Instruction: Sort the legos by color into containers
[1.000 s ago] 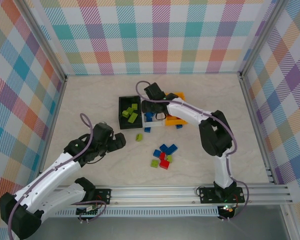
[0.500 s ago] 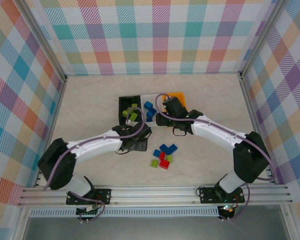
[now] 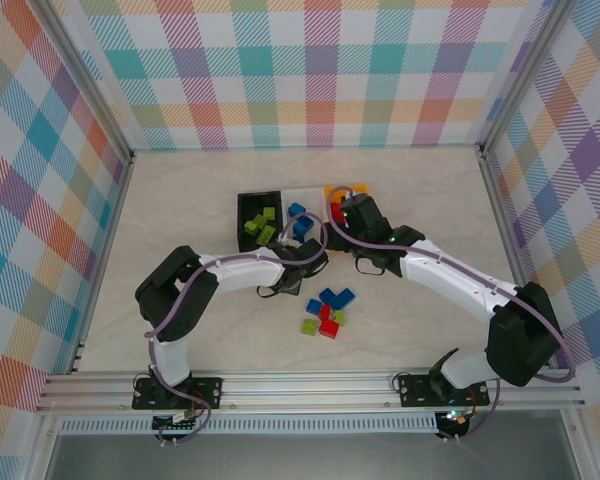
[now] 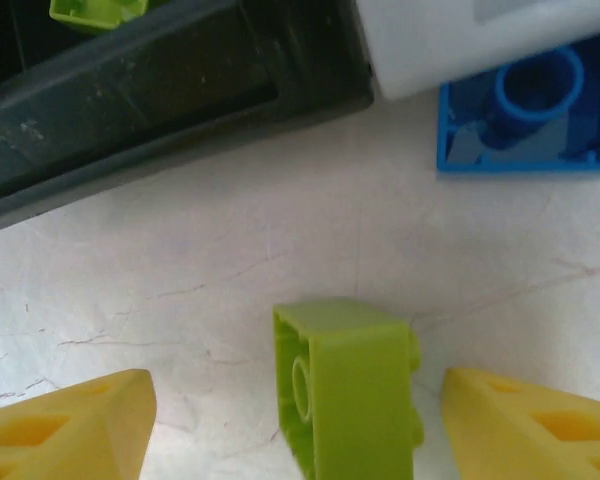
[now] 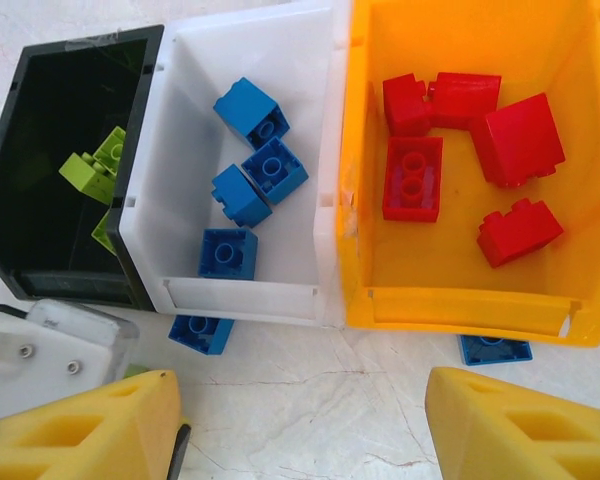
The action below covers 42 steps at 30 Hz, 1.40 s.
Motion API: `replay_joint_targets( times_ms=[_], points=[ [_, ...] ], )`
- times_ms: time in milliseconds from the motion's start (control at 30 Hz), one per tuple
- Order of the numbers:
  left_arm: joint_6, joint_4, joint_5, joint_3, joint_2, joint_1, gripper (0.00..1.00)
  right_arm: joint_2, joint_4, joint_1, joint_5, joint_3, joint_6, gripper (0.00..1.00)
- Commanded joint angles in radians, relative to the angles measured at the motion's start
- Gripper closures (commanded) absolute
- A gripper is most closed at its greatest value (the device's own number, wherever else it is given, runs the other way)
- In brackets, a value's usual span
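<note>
Your sort part done: orange bin 5 red, white bin blue, black bin lime | loose pile at 6 o'clock of white bin | left jaws wide astride lime brick, not touching | right jaws wide, empty

Pastel plaid walls enclose a cream, marble-veined table at nine, twelve and three o'clock; an aluminium rail runs along six o'clock.

Light: bright, even and diffuse, from overhead across the table.
Shadows: faint and soft under the arms; the black bin interior is dark.
Glare: the white bin walls are nearly washed out.
Left wrist focus: soft close-up; the green brick is clearer than the blue brick.
Right wrist focus: crisp.
Top view: sharp throughout.
</note>
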Motion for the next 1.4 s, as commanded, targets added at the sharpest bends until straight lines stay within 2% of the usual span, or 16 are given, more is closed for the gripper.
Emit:
replay_joint_targets(
  times_ms=[0,167,267,433,633,733,800,1033,1233,1367],
  points=[
    [0.038,0.001,-0.061,0.041,0.038,-0.010,0.35,-0.021,0.033,-0.007,-0.006,-0.008,0.003,0.34],
    [0.044,0.003,-0.070,0.053,0.062,-0.011,0.58,-0.029,0.035,-0.011,-0.007,-0.012,0.003,0.34],
    [0.036,0.006,-0.072,0.040,0.043,-0.014,0.67,-0.031,0.035,-0.012,-0.007,-0.010,0.000,0.34],
    [0.002,-0.010,-0.085,0.004,-0.034,-0.043,0.73,-0.027,0.037,-0.014,-0.007,-0.010,0.005,0.34],
    [-0.072,-0.014,-0.001,-0.099,-0.299,-0.038,0.75,-0.027,0.035,-0.016,-0.008,-0.017,0.008,0.34],
    [-0.078,-0.025,0.043,-0.091,-0.389,0.040,0.74,-0.027,0.043,-0.016,-0.009,-0.035,0.017,0.34],
    [-0.064,-0.020,0.080,-0.061,-0.389,0.113,0.73,-0.026,0.044,-0.015,-0.007,-0.048,0.021,0.33],
    [0.011,-0.037,0.068,0.175,-0.129,0.288,0.78,-0.053,0.025,-0.015,-0.013,-0.084,0.037,0.33],
    [0.041,-0.081,0.048,0.337,0.037,0.323,0.74,-0.097,0.003,-0.015,-0.048,-0.120,0.034,0.33],
    [0.046,-0.087,0.072,0.376,0.053,0.324,0.43,-0.119,-0.011,-0.016,-0.055,-0.151,0.033,0.32]
  ],
)
